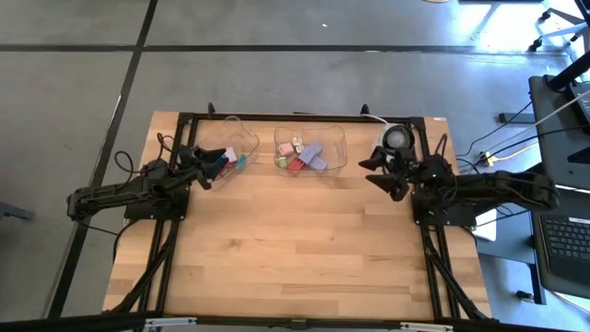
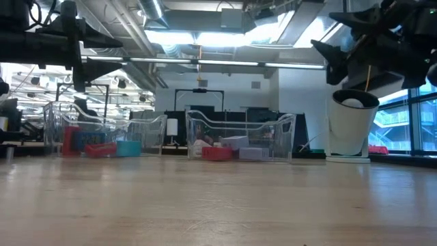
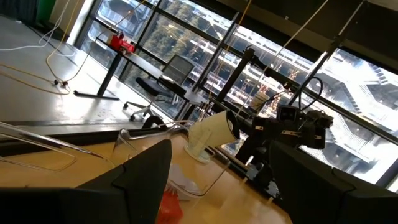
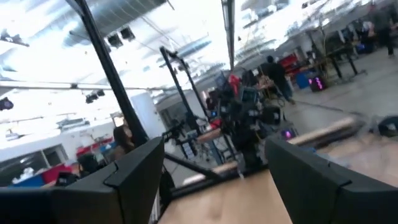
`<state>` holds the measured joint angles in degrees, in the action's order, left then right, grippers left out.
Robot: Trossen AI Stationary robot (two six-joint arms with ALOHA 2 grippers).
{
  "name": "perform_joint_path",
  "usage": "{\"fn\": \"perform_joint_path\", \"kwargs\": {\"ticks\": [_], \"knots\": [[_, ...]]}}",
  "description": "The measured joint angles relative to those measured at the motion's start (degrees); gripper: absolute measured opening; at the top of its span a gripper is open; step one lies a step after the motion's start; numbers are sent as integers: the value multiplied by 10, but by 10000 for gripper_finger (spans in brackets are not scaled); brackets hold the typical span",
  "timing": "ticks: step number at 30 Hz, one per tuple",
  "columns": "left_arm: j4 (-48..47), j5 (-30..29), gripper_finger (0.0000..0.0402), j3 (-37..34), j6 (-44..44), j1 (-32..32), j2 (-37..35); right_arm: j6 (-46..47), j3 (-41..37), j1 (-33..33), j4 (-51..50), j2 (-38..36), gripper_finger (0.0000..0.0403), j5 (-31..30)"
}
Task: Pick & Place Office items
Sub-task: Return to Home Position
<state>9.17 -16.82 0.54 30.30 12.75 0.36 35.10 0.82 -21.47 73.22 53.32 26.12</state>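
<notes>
The bare wooden table [image 1: 295, 249] is seen across the lower half of the high view, with nothing lying on its near part. Further up the frame, the left gripper [image 1: 218, 170] is held at centre left, just at the lower left edge of the left tray [image 1: 241, 136]. Its fingers [image 3: 143, 180] are shown spread wide in the left wrist view, with nothing between them. The right gripper [image 1: 371, 171] is held at centre right, well apart from the right tray [image 1: 339, 138], and its fingers [image 4: 134, 177] are likewise spread and empty. In the low view both arms are seen raised above the tabletop, in the upper corners of the frame.

Beyond the grippers, the office items [image 1: 309, 157] are found inside the two clear trays at the upper centre of the high view. A teal block [image 1: 241, 161] and red and blue pieces lie in the left tray. A red block [image 2: 217, 153], a lavender block [image 2: 250, 153] and pale pieces lie in the right tray. The white round object [image 1: 398, 136] stands at the table's upper right, just above the right gripper.
</notes>
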Motion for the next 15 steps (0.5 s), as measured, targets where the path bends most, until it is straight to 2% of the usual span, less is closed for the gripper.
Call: {"fn": "perform_joint_path", "kwargs": {"ticks": [4, 6, 11, 15], "knots": [[0, 0, 267, 0, 0, 0, 0, 22, 0, -10, 1, -19, 283, -18], [0, 0, 267, 0, 0, 0, 0, 35, 0, -10, 1, -19, 283, -54], [0, 0, 267, 0, 0, 0, 0, 35, 0, -10, -6, -14, 283, -188], [0, -1, 267, 0, 0, 0, 0, 33, 0, -10, -23, -14, 283, -217]]}}
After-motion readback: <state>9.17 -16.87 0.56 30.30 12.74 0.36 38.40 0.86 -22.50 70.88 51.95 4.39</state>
